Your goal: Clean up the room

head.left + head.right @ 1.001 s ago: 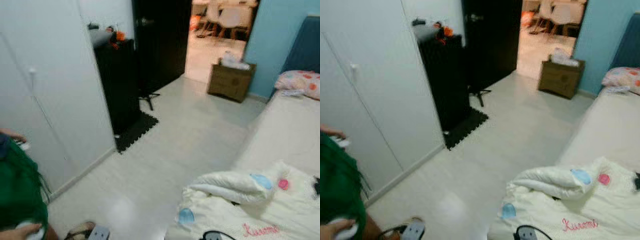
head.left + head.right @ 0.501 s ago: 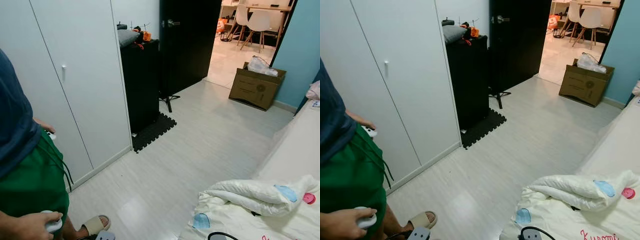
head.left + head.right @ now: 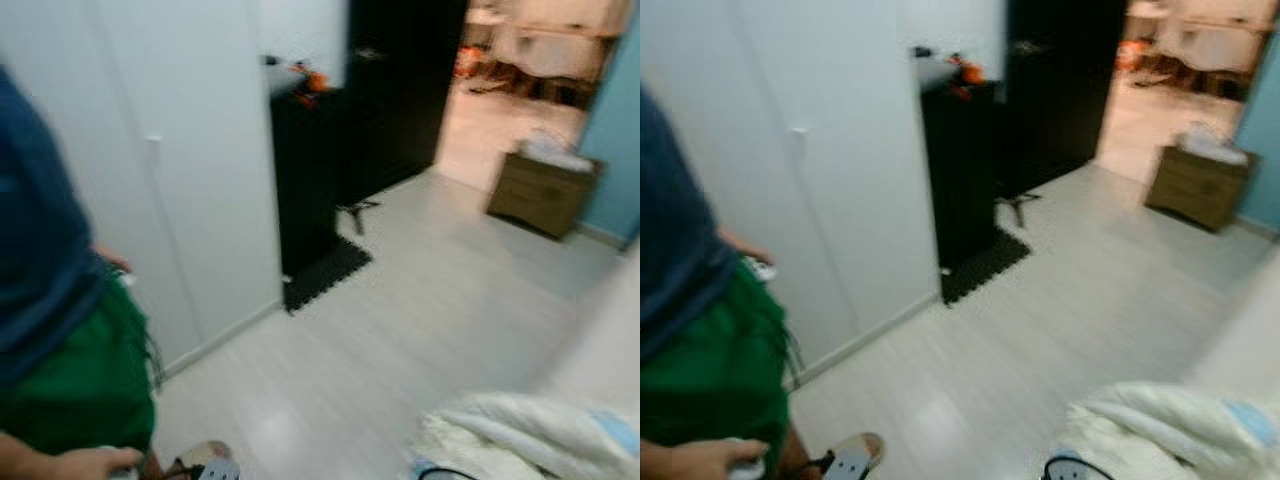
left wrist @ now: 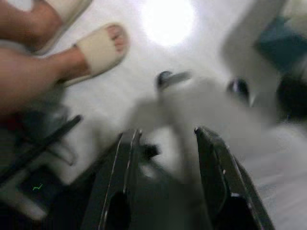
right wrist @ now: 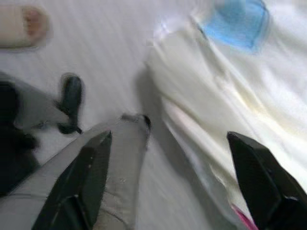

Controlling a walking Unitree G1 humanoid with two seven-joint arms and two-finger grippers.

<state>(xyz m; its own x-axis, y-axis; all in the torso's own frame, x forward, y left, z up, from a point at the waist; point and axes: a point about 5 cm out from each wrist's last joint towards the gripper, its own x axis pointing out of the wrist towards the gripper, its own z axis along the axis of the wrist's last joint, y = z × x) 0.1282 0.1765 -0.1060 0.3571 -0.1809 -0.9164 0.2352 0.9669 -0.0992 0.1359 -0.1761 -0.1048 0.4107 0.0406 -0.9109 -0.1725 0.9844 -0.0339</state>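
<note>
A bedroom in a home is showing here: a white wardrobe (image 3: 190, 180) is standing along the left wall, a cream quilt (image 3: 1170, 425) is lying bunched at the near right, a pale wood floor (image 3: 420, 300) is running toward a far open doorway (image 3: 520, 90), and a cardboard box (image 3: 543, 190) is sitting beside it.

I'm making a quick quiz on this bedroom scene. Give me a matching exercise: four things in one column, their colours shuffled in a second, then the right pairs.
Things:
1. wardrobe
2. cabinet
3. cardboard box
4. person's shorts

Colours:
A. green
B. brown
C. white
D. black

Pairs: 1-C, 2-D, 3-B, 4-A
</note>
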